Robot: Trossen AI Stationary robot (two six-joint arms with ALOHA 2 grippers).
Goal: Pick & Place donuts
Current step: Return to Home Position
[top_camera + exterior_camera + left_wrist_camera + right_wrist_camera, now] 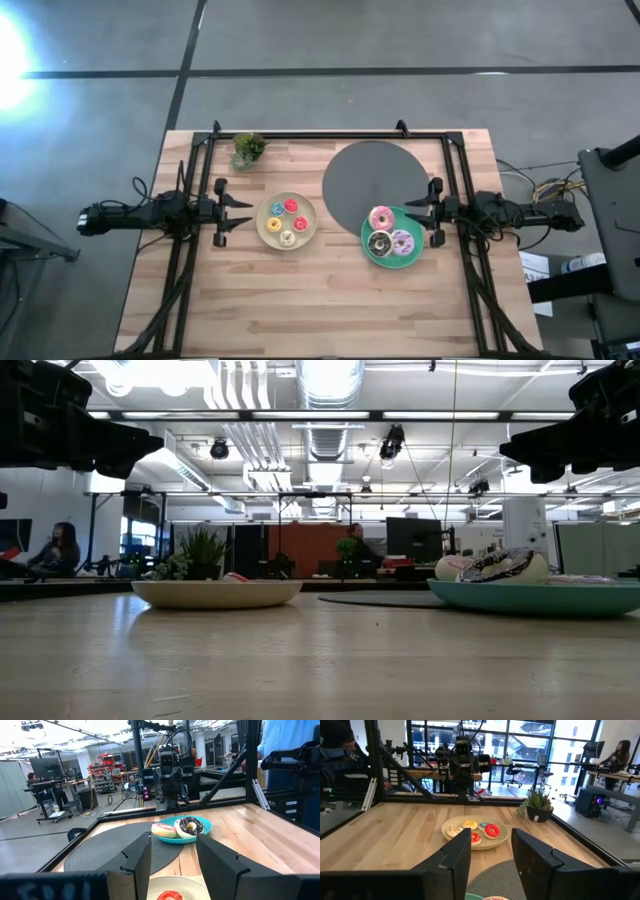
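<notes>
A cream plate [310, 226] holds several mini donuts, among them blue [276, 209], red [291, 206] and yellow [274, 225]. A teal plate [366, 231] carries the pink donut [381, 217], the chocolate donut [379, 243] and the lilac sprinkled donut [402, 242]. My left gripper [235, 210] hangs open above the table, just left of the cream plate. My right gripper [420, 212] hangs open just right of the teal plate's far part. In the left wrist view the teal plate [206, 826] lies ahead of the fingers. In the right wrist view the cream plate [502, 839] does.
A round dark grey mat [375, 180] lies behind the teal plate, which overlaps its near edge. A small potted plant [247, 148] stands near the far left corner. A black frame [330, 136] runs along the table's far and side edges. Bare wood fills the near half.
</notes>
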